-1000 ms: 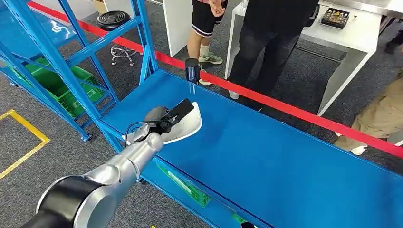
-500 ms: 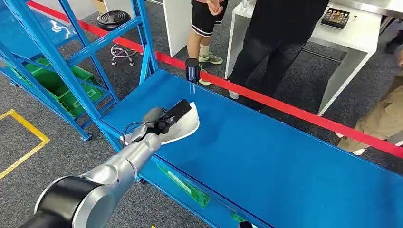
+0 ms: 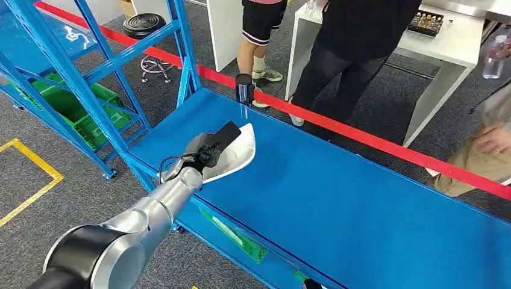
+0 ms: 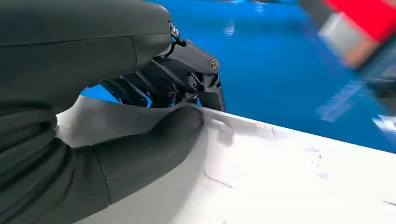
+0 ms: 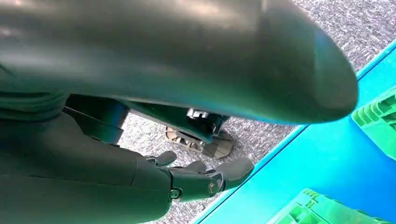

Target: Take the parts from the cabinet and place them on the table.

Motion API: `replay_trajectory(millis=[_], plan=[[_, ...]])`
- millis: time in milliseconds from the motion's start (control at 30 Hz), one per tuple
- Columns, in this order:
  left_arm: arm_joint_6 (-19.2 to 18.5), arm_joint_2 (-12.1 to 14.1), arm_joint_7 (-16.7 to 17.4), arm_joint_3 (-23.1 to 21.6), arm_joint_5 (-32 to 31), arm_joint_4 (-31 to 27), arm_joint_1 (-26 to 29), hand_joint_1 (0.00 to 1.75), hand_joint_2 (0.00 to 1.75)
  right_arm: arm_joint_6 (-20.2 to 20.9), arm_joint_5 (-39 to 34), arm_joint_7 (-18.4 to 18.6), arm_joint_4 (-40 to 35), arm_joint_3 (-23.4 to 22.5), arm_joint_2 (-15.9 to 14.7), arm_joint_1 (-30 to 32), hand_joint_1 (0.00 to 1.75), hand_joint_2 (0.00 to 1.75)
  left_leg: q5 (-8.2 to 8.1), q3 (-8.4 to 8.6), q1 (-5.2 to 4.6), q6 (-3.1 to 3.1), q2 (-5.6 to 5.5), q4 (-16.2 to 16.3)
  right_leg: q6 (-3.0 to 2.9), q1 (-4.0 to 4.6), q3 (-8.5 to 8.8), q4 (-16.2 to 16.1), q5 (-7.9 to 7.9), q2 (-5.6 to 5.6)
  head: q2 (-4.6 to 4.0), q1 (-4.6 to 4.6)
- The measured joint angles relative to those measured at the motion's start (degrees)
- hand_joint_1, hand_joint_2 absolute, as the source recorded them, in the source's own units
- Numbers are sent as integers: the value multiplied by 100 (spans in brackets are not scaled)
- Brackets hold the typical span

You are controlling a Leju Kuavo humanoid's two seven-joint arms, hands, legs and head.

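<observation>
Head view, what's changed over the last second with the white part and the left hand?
Little: the left hand still grips the white part over the blue table, shifted very slightly. A person's hand entered at right. The red tape stayed put.

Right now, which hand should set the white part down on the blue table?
Left. The left hand already grips the white part over the blue table near its front edge. The right hand hangs low beside the table frame, holding nothing.
</observation>
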Motion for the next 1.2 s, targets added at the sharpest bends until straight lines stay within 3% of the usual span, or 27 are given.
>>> replay_trajectory(millis=[100,267,400,533,667,833,1200], plan=[[-213,-76,-496,105,176,-59,13,175,175,-2,-50,-4,0,0,-2,-10,0,0,0,0,0,0,0,0,0,0,-1,0,0,1,0,0],[-939,-308,-1335,217,652,-223,107,175,175,-105,-212,-28,0,0,-26,-13,0,0,-1,0,-1,0,0,0,0,0,-2,-1,0,2,0,0],[-1592,-477,-1861,204,1661,-428,275,175,175,-247,-234,-44,0,0,-83,-9,0,0,-1,-1,-1,1,0,0,0,0,-3,-1,0,2,0,0],[-1841,-599,-1881,-615,3324,-932,635,175,175,-562,-590,-273,0,-92,-212,12,0,0,-3,-3,-1,1,-2,1,1,0,-3,-4,-1,-5,0,0],[-1930,-653,-1977,-1625,4122,-1387,1015,175,175,-737,-846,-585,0,-308,-345,38,0,0,-5,-4,-2,5,-1,1,2,-1,-4,-4,-2,-2,0,0],[-2092,-684,-2100,-2256,4456,-1865,1382,175,175,-856,-756,-601,0,-393,-435,114,0,0,-8,-4,-1,7,-1,0,4,-1,-5,-4,-5,-3,0,0],[-2322,-710,-2025,-2859,4647,-2991,2109,175,175,-1012,-774,-684,0,-481,-452,124,0,0,-8,-11,-2,7,0,-1,4,-1,-4,-3,-6,-2,0,0]])
